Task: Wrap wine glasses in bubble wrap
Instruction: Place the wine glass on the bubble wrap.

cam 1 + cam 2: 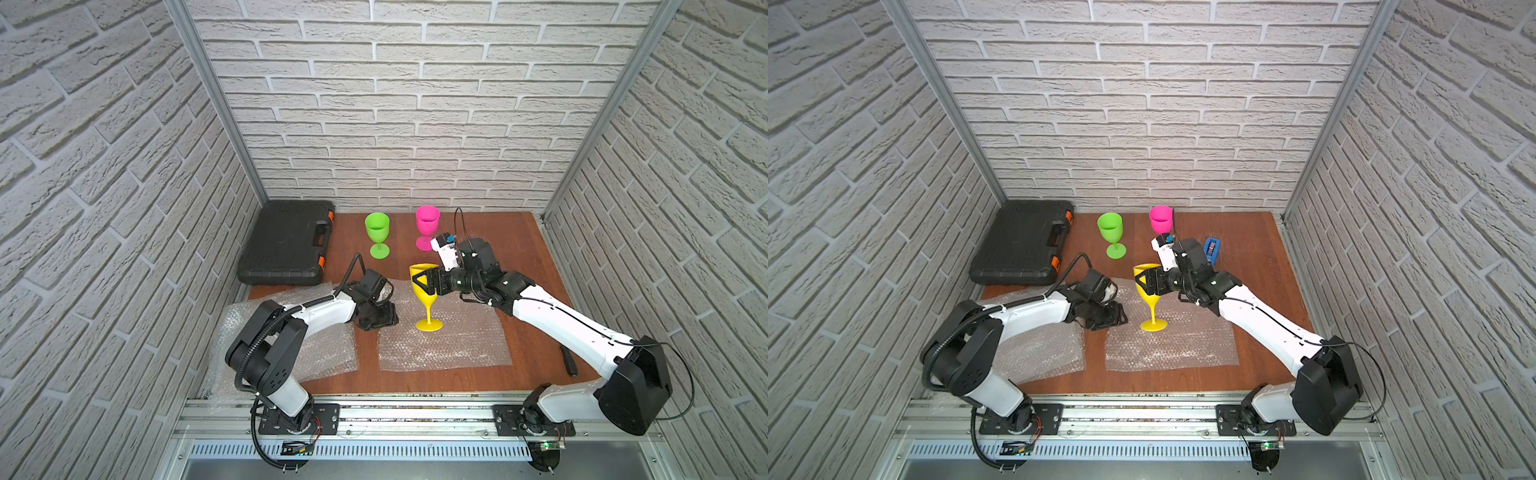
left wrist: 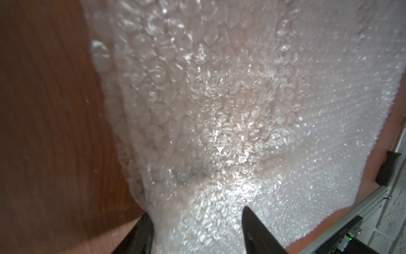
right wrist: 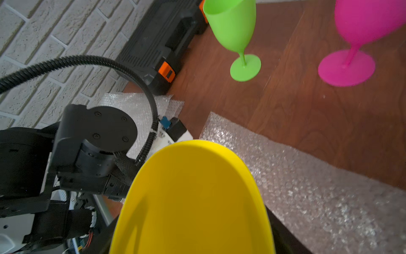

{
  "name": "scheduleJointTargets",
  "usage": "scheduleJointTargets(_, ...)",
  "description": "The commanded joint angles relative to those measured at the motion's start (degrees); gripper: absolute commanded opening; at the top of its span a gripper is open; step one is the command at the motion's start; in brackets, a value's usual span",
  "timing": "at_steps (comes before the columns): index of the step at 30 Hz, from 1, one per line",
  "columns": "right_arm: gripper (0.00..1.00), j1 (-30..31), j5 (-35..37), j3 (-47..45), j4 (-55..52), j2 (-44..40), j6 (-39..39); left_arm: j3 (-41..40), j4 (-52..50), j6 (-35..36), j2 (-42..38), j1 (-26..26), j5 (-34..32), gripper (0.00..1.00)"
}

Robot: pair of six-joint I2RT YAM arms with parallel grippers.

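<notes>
Yellow goblet (image 1: 427, 296) is held about upright above the centre bubble-wrap sheet (image 1: 449, 345), its foot left of the sheet's middle. Right gripper (image 1: 423, 279) reaches in from the right, and its jaws pinch the bowl on both sides just under the rim. Left gripper (image 2: 195, 216) points down at that sheet's left edge. Its jaws are spread, with the crinkled edge lying between them.

Edges/room: a bare strip of tabletop (image 1: 517, 249) separates the centre sheet from the left bubble-wrap sheet (image 1: 324, 353). That sheet lies under the left arm and runs past the tabletop's left edge. There is bare wood behind the centre sheet and to its right, up to a dark handle (image 1: 568, 360) near the right edge.

Containers: green goblet (image 1: 377, 232) and pink goblet (image 1: 427, 224) stand upright at the back, apart from each other. Black tool case (image 1: 286, 243) lies in the far-left corner, lid shut — contents hidden. Blue tape dispenser (image 1: 1212, 249) shows just behind the right wrist in a top view.
</notes>
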Motion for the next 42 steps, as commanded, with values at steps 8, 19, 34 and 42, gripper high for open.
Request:
scheduleJointTargets(8, 0.68, 3.67, -8.54, 6.03, -11.47, 10.79, 14.16, -5.92, -2.81, 0.44, -8.08, 5.62, -1.53, 0.62)
scheduleJointTargets(19, 0.66, 5.38, -7.23, 12.27, -14.12, 24.55, 20.02, -9.68, 6.02, -0.07, -3.96, 6.29, 5.49, 0.43)
scheduleJointTargets(34, 0.74, 5.54, -2.38, 15.91, -16.15, 30.86, 19.16, -9.78, 9.17, 0.46, 0.21, 6.50, 7.83, 0.16)
scheduleJointTargets(42, 0.89, 5.45, -3.31, 17.70, -17.02, 26.93, 19.16, -9.25, 8.73, 0.52, -1.50, 6.90, 7.44, 0.06)
